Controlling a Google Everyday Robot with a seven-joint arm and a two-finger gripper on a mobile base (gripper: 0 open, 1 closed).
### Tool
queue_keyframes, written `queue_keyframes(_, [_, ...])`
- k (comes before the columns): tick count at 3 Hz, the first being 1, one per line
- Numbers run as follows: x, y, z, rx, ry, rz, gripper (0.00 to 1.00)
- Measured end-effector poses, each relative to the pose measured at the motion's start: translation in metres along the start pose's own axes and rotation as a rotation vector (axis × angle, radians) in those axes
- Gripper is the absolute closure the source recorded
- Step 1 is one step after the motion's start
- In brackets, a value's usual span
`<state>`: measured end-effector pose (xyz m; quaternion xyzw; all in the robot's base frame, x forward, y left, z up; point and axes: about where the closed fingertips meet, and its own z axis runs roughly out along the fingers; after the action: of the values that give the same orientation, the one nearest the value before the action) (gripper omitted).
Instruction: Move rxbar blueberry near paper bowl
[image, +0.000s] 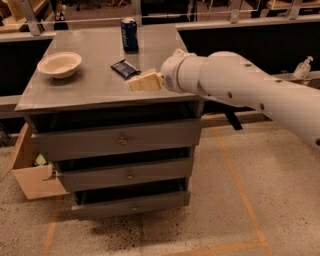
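1. Found gripper (144, 82) low over the front right part of the grey cabinet top (80, 92), cream tip pointing left.
2. Traced it back to a thick white arm (240, 85) reaching in from the right edge of view.
3. Could not tell how far open the gripper is, but noted nothing in its grasp.
4. Located rxbar blueberry (125, 69) lying flat on the top, set at an angle, just behind and left of the gripper tip. Could not tell whether touching or narrowly apart.
5. Located paper bowl (59, 65) upright near the left edge of the top, well apart from the bar and to its left.
6. Noted blue can (129, 34) upright at the back of the top, behind the bar.
7. Counted three drawers (122, 141) below the top, each with a small round knob.
8. Noted cardboard box (32, 175) on the speckled floor against the cabinet's lower left, and a pump bottle (302, 67) on the ledge at far right.
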<state>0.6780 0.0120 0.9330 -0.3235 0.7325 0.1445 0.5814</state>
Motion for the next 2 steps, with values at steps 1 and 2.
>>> queue_keyframes(1, [0.011,-0.006,0.035,0.002,0.016,0.02,0.0])
queue_keyframes(2, [0.015,-0.014,0.077,0.004,0.03,0.043,0.0])
